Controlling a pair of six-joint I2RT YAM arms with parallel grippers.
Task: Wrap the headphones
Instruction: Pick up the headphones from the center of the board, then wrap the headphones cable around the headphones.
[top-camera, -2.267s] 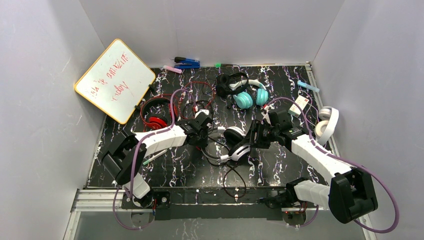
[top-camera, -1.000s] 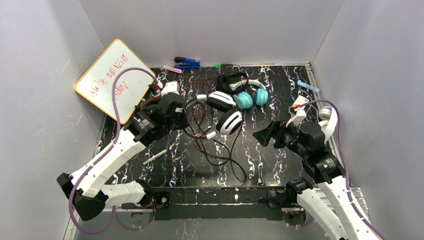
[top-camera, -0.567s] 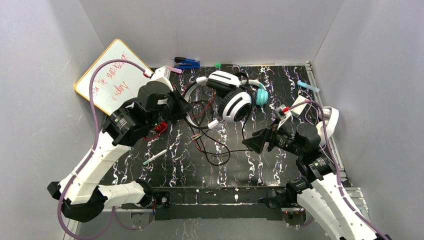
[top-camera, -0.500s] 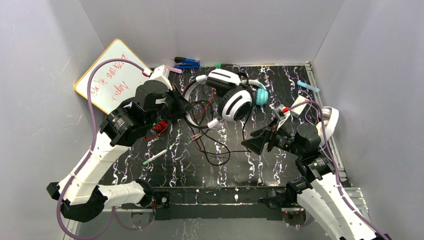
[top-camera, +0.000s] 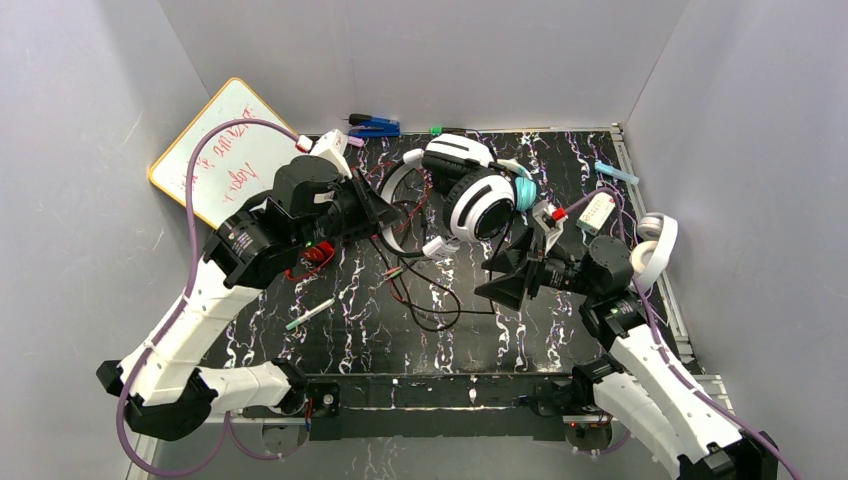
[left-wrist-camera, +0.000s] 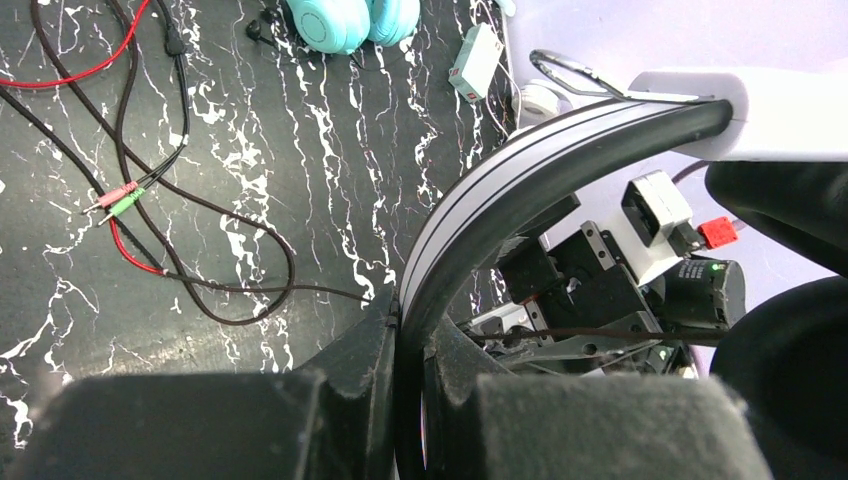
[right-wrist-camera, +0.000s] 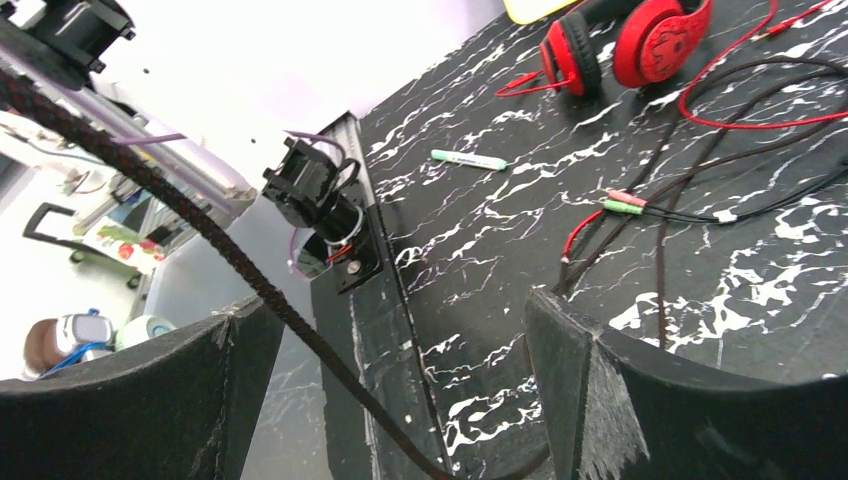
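Note:
My left gripper (top-camera: 388, 212) is shut on the headband (left-wrist-camera: 560, 150) of the white-and-black headphones (top-camera: 480, 205) and holds them in the air over the back middle of the table. Their dark cord (top-camera: 470, 300) hangs down to the mat. My right gripper (top-camera: 508, 282) is open, and the braided cord (right-wrist-camera: 200, 225) runs slack between its fingers without being pinched. The red headphones (top-camera: 310, 250) lie at the left, partly behind my left arm. The teal headphones (top-camera: 522, 190) show behind the held pair. The all-white headphones (top-camera: 655, 245) lie at the right edge. The small black ones are hidden.
A whiteboard (top-camera: 230, 160) leans at the back left. A green marker (top-camera: 310, 313) lies on the mat. Loose cords with pink and green plugs (left-wrist-camera: 120, 195) lie in the middle. A small white box (top-camera: 597, 210), a light-blue stick (top-camera: 615, 172), a blue stapler and a pink pen (top-camera: 372, 126) lie at the back.
My left arm has lifted the white-and-black headphones off the mat, almost straight up. My right gripper let go, pulled away, then moved left under the hanging cord.

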